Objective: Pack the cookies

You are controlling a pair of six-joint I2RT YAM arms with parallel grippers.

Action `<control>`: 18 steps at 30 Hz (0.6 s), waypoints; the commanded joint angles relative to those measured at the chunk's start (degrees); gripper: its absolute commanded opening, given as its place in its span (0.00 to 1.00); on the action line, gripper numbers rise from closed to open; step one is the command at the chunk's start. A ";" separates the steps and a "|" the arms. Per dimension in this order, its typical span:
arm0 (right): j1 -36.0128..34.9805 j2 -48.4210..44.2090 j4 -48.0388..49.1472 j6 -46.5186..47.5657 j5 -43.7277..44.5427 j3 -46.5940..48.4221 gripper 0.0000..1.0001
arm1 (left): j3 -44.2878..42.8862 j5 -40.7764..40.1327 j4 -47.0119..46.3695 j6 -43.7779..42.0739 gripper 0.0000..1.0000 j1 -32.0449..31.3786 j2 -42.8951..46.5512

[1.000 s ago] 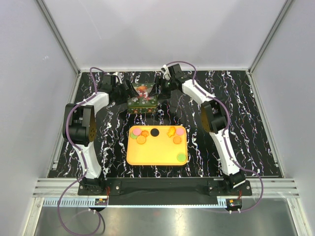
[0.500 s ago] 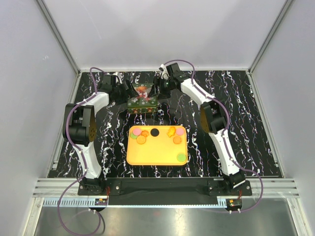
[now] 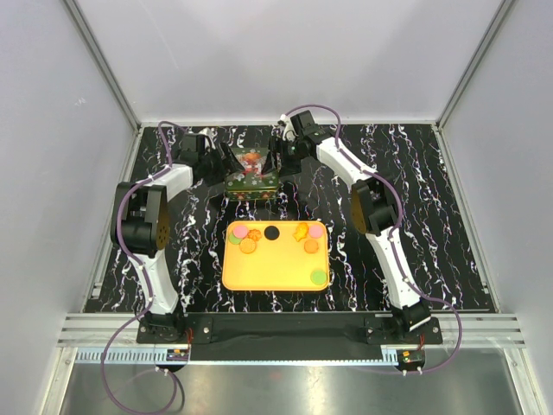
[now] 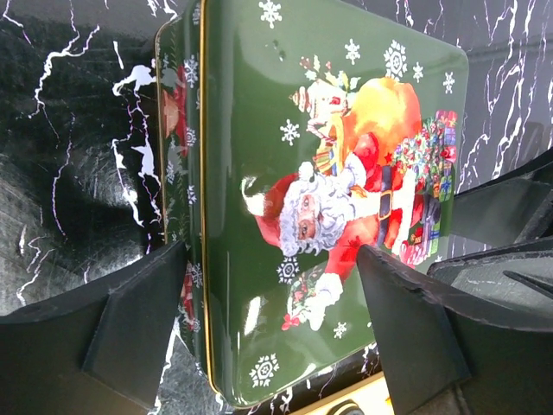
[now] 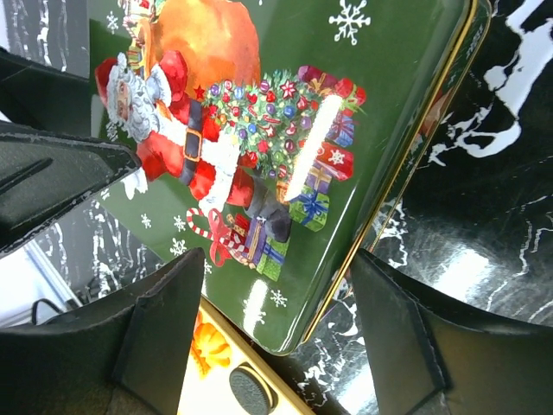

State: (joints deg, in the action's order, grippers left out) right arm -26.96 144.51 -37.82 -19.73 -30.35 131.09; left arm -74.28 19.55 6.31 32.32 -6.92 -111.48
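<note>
The cookies [image 3: 270, 232] lie on a yellow tray [image 3: 232, 277]: orange, black, pink and green discs, plus a yellow-orange shape [image 3: 301, 232]. Behind the tray sits a green Santa tin [image 3: 251, 175], lid on. My left gripper [image 3: 223, 161] is at the tin's left end and my right gripper [image 3: 276, 157] at its right end. Seen from the left wrist, the left gripper [image 4: 270, 259] stands open, straddling the tin's [image 4: 259, 130] near corner. In the right wrist view the right gripper [image 5: 276, 259] is open over the tin's [image 5: 285, 86] other near corner, with a black cookie [image 5: 246, 389] below.
The black marbled tabletop [image 3: 432, 216] is walled in by grey panels on three sides. Both arms reach to the back and flank the tray. The tray's far edge [image 5: 194, 389] lies close in front of the tin.
The right gripper has turned slightly. The left gripper's jaws have narrowed a little. The tin has shifted slightly right; the cookies stay put.
</note>
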 commanded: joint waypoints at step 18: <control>-4.06 0.60 -2.87 3.99 3.10 1.80 0.87 | 6.60 1.89 -7.01 7.76 0.63 -3.37 1.88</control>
State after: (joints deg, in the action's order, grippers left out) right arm -28.14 144.51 -39.70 -15.77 -25.39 131.02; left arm -68.49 18.70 -0.12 37.82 -7.73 -110.00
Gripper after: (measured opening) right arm 0.873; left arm 0.684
